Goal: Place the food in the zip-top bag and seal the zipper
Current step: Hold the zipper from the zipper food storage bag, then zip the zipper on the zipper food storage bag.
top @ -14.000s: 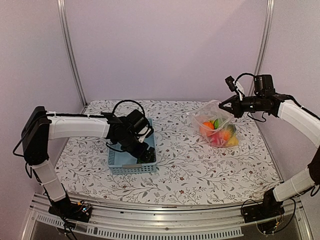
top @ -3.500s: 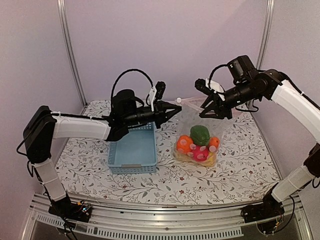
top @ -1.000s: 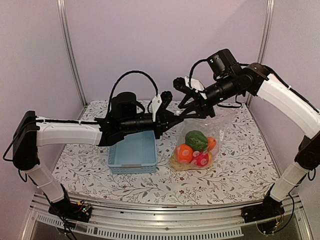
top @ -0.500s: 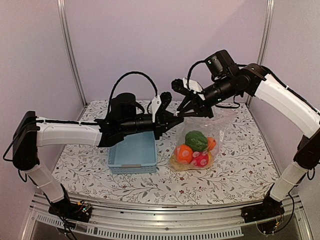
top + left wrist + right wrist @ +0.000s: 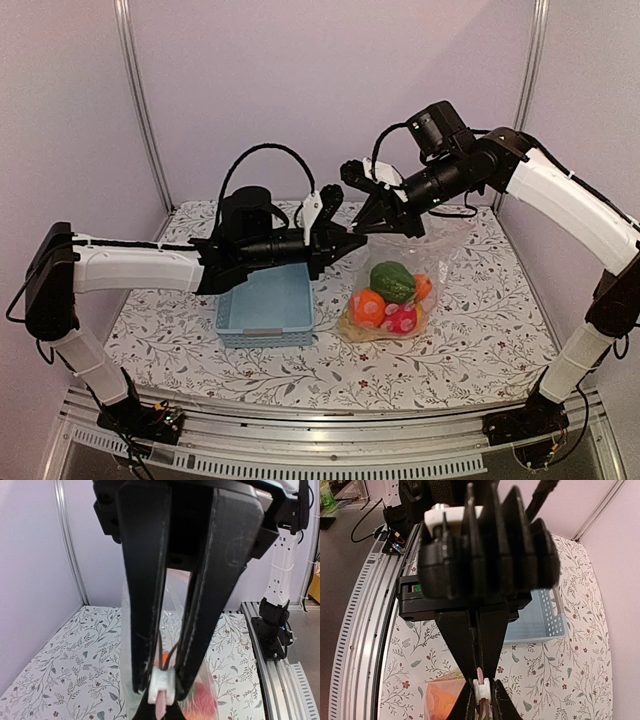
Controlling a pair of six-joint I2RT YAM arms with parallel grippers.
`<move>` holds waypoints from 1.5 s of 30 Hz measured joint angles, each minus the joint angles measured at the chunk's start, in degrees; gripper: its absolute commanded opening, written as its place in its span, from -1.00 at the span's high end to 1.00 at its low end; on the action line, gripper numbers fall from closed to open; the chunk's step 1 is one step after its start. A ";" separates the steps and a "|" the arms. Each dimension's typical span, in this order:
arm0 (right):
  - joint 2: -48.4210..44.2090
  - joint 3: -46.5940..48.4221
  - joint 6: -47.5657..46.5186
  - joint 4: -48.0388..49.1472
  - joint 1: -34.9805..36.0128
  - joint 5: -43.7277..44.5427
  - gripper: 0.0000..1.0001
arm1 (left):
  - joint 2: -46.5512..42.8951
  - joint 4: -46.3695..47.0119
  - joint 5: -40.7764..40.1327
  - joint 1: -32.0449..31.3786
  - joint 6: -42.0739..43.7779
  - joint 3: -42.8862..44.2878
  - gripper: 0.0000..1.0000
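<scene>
both arms meeting at one corner of the bag's mouth. my left gripper (image 5: 162, 682) has its fingers pressed together on the zipper (image 5: 161, 707), the pale pink strip showing between the white tips. my right gripper (image 5: 481, 687) faces it nearly tip to tip, its fingers drawn almost together around the same strip; from the wrist view i judge it to be nipping the strip, though contact is hard to confirm. the zip-top bag (image 5: 430, 250) hangs from this shared pinch, and its bottom rests on the table (image 5: 480, 330), just to the right of the blue basket (image 5: 265, 300). the food (image 5: 390, 295) is piled at the bottom, inside the bag: a green piece on top, orange and red ones beneath, yellow at the base. key relation: both grips sit at the left end of the mouth, and the strip's long axis runs from there to my right, towards the far corner. the unpressed length therefore lies on the right arm's side. the likely next move, as i judge it, has the left fingers anchoring the corner while the right fingers run rightward along the strip. i cannot tell how much of the mouth is already sealed.
</scene>
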 measured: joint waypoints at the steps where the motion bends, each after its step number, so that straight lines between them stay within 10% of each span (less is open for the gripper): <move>1: 0.02 0.02 -0.17 -0.02 0.00 0.00 0.88 | 0.00 0.00 0.00 0.00 0.00 0.00 1.00; 45: -7.10 -6.97 -2.47 -4.79 -11.50 7.26 0.94 | -3.19 1.14 -3.50 1.46 -0.59 -3.74 1.00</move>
